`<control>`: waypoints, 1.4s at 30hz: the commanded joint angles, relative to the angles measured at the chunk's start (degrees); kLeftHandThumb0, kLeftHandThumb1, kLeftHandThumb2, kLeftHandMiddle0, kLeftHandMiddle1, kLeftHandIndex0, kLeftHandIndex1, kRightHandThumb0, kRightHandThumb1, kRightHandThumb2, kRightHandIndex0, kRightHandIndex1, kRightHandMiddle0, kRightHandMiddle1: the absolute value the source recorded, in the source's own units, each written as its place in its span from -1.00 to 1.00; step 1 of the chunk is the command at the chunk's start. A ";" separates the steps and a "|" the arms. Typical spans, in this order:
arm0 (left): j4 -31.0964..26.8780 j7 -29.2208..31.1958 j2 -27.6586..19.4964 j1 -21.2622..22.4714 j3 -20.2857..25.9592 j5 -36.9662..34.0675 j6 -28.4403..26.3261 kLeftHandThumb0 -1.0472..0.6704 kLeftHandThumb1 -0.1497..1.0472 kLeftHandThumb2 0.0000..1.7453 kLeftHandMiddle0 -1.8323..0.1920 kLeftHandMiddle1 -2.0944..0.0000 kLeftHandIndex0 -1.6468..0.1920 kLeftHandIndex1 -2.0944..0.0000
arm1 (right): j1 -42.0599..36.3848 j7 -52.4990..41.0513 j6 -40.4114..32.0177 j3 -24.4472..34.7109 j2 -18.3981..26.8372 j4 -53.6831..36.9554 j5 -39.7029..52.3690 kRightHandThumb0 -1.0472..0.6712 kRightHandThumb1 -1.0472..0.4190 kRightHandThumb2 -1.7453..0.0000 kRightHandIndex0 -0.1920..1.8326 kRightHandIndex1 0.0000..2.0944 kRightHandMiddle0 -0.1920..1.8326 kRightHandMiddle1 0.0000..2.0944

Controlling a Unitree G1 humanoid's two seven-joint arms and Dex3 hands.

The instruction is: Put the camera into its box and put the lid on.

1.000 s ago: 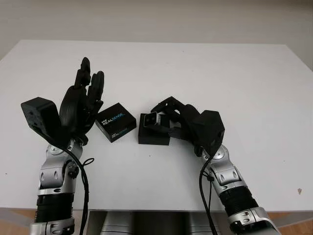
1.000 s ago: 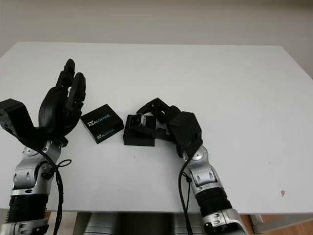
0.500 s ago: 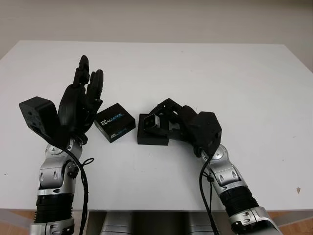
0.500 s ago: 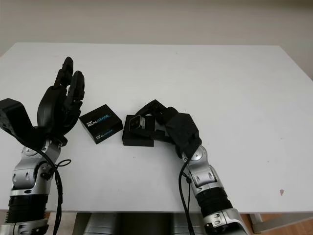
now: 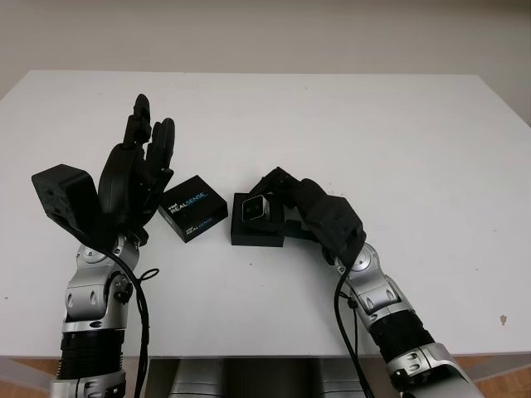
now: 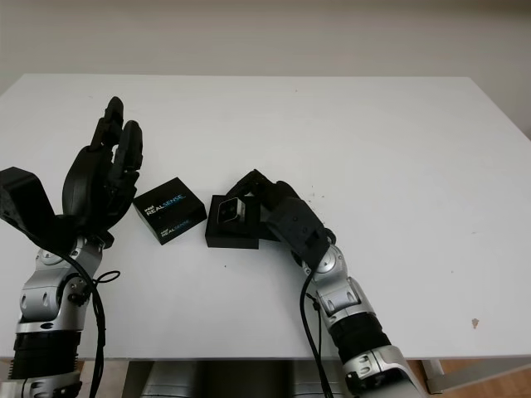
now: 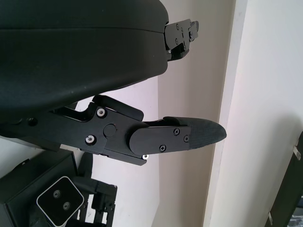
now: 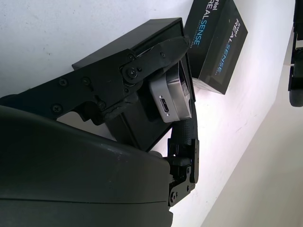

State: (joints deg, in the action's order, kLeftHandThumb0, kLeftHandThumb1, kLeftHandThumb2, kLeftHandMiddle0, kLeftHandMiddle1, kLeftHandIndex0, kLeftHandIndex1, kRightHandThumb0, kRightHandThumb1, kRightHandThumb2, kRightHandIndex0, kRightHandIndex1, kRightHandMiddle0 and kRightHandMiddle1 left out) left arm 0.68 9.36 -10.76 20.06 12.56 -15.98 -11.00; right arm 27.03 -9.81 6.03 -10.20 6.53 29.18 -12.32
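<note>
Camera (image 5: 254, 209), a small silver block with a dark lens face, sits over the open black box (image 5: 257, 232) at table centre, pinched by the right hand (image 5: 286, 199), not yet let go. Lid (image 5: 192, 207), a matte black carton with printed lettering, lies at the box's 9 o'clock, unplaced. Left hand (image 5: 137, 178) is open, raised beyond the lid at 9 o'clock.

Left wrist view: the camera's pale-rimmed black square face (image 7: 60, 207) shows beside one flat, dark finger (image 7: 189, 137).

Right wrist view: fingers (image 8: 156, 54) clamp the camera's brushed-metal end (image 8: 171, 97), port visible, above the box's cavity (image 8: 142, 116). Seating and lidding remain, I'd judge.
</note>
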 commanded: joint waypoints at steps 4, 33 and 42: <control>-1.02 0.57 -0.64 -0.02 0.21 -0.35 0.04 -0.56 1.00 -0.51 1.00 1.00 1.00 1.00 | 0.07 -0.40 1.11 -2.56 1.62 -0.71 -3.10 -0.45 -0.85 0.94 -0.63 -0.98 -0.69 0.24; -1.21 1.90 -1.78 -0.02 0.20 -0.31 -0.80 -0.56 1.00 -0.50 1.00 1.00 1.00 1.00 | -5.97 3.76 5.71 -3.27 20.61 -28.14 -23.42 -0.55 -0.97 0.88 -0.81 -0.90 -0.64 -0.88; -1.43 2.11 -1.76 0.13 0.21 -0.55 -1.36 -0.56 1.00 -0.50 1.00 1.00 1.00 1.00 | -6.76 2.02 13.76 -8.15 24.83 -25.52 -29.39 -0.79 -1.00 0.39 -0.83 -0.95 -0.75 -0.96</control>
State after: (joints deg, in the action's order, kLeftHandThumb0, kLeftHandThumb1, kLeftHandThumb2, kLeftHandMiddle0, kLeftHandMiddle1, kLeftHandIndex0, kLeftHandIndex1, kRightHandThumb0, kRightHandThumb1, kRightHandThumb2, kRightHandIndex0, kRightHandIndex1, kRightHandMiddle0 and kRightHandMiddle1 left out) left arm 0.23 11.28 -12.16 19.99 12.62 -16.07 -12.21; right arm 20.13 -7.49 18.96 -17.85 30.82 3.01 -41.52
